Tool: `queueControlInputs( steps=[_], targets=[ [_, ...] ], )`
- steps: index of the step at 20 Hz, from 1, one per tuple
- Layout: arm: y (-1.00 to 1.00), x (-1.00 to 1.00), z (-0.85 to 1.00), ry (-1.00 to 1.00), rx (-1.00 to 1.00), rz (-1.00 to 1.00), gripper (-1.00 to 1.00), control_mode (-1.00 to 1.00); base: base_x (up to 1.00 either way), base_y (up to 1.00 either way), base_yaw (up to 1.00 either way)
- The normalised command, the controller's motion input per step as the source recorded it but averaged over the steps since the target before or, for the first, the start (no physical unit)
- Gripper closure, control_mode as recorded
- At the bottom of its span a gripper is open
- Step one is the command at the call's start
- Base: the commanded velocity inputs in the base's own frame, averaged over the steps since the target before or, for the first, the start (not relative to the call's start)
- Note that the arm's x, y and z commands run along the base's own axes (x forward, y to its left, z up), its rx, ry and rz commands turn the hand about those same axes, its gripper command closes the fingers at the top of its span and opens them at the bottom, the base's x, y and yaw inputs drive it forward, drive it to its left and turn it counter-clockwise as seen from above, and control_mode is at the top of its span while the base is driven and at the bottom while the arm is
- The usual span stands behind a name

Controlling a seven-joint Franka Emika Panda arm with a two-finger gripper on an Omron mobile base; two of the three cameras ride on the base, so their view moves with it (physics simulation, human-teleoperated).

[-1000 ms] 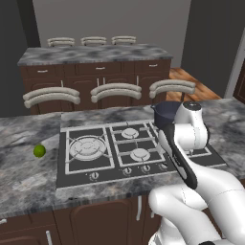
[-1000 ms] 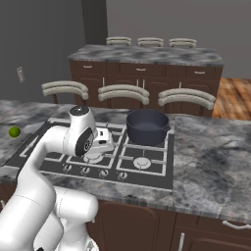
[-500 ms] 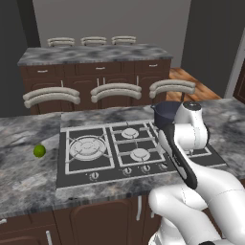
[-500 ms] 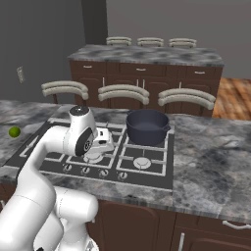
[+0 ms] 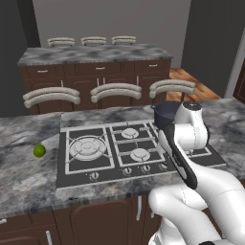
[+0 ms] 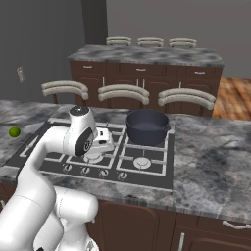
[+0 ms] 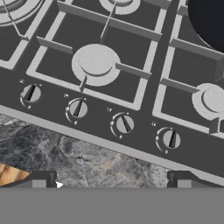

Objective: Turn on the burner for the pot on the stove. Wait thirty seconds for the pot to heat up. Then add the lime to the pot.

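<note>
The dark blue-black pot (image 6: 147, 126) stands on the back right burner of the black stove (image 6: 156, 163); in the left base view the pot (image 5: 165, 110) is partly hidden by my arm. At the top right of the hand view a bit of the pot (image 7: 210, 19) shows. The lime (image 5: 39, 151) lies on the counter left of the stove, also seen as the lime (image 6: 14, 132) in the right base view. My gripper (image 6: 105, 143) hovers over the stove's front middle, open and holding nothing. In the hand view the gripper (image 7: 111, 181) points down at the knob row (image 7: 124, 124), fingertips (image 7: 41, 179) wide apart.
Several small knobs line the stove's front edge, with silver burner caps (image 7: 95, 61) behind them. Three stools (image 6: 123, 93) stand behind the grey marble counter (image 6: 215, 166). A second counter with dark cabinets (image 5: 95, 69) is further back.
</note>
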Motion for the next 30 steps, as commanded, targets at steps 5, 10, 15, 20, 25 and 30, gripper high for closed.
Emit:
queueControlInputs(
  steps=[5, 10, 15, 20, 25, 30],
  targets=[
    [0.0, 0.0, 0.0, 0.0, 0.0, 0.0, -1.0, -1.0, 0.0, 0.0, 0.0],
    [0.0, 0.0, 0.0, 0.0, 0.0, 0.0, -1.0, -1.0, 0.0, 0.0, 0.0],
    [0.0, 0.0, 0.0, 0.0, 0.0, 0.0, -1.0, -1.0, 0.0, 0.0, 0.0],
    [0.0, 0.0, 0.0, 0.0, 0.0, 0.0, -1.0, -1.0, 0.0, 0.0, 0.0],
    [0.0, 0.0, 0.0, 0.0, 0.0, 0.0, -1.0, -1.0, 0.0, 0.0, 0.0],
    [0.0, 0.0, 0.0, 0.0, 0.0, 0.0, -1.0, -1.0, 0.0, 0.0, 0.0]
  ],
)
